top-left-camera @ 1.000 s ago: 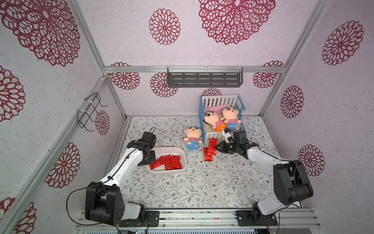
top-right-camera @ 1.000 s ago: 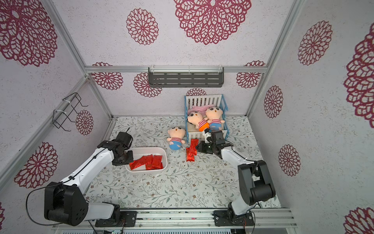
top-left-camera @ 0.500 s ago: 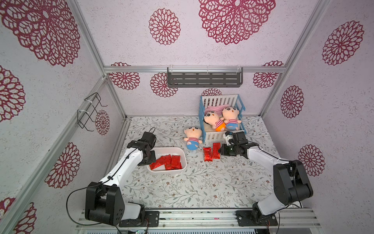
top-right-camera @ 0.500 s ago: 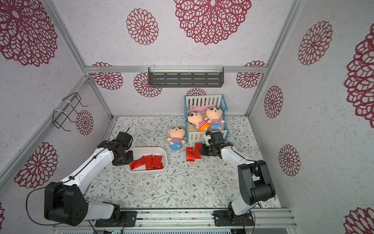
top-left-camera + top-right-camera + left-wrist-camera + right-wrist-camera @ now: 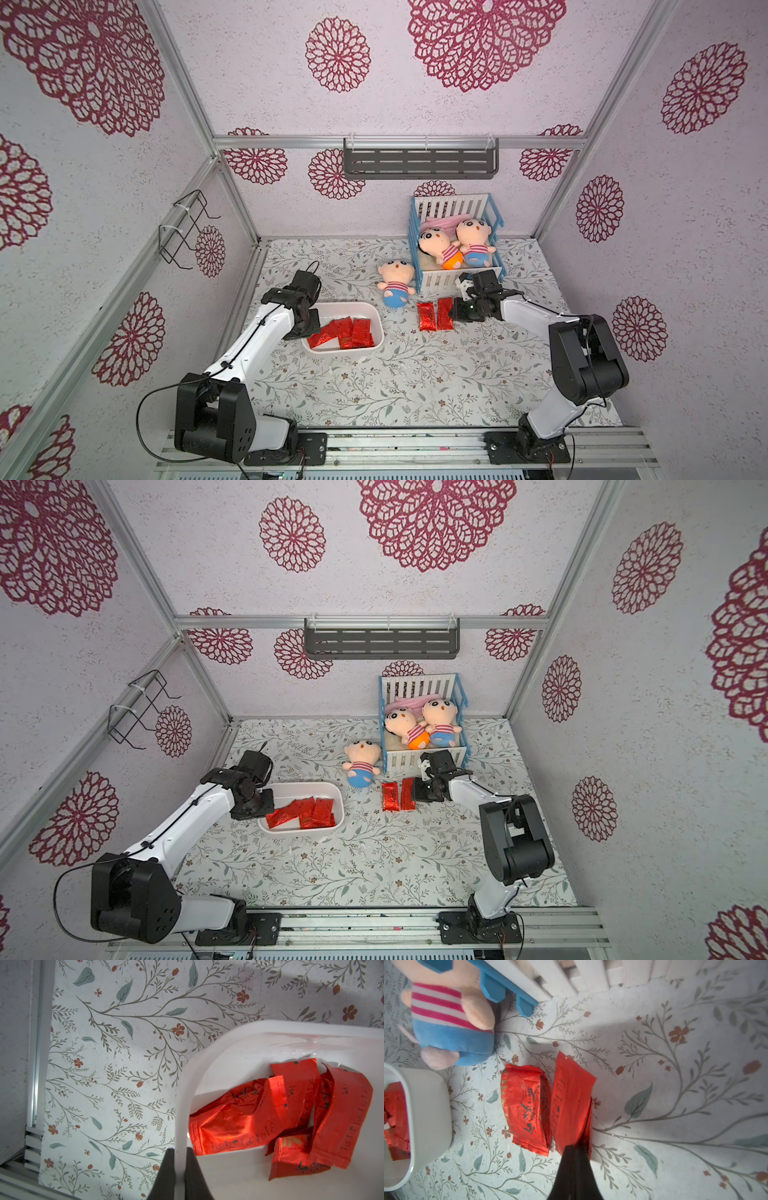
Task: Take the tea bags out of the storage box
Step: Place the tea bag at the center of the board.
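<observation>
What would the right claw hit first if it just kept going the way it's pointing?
Probably the flowered table. The right claw is shut on a tea bag and seems to tilt down at it; beyond that, the white slats of the crib lie ahead. Depth is unclear.

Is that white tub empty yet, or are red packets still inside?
Not empty. Several tea bags lie piled in the storage box; two more lie outside it on the table.

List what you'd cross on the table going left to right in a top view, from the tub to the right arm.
White tub → doll → loose tea bag → held tea bag → right gripper
</observation>
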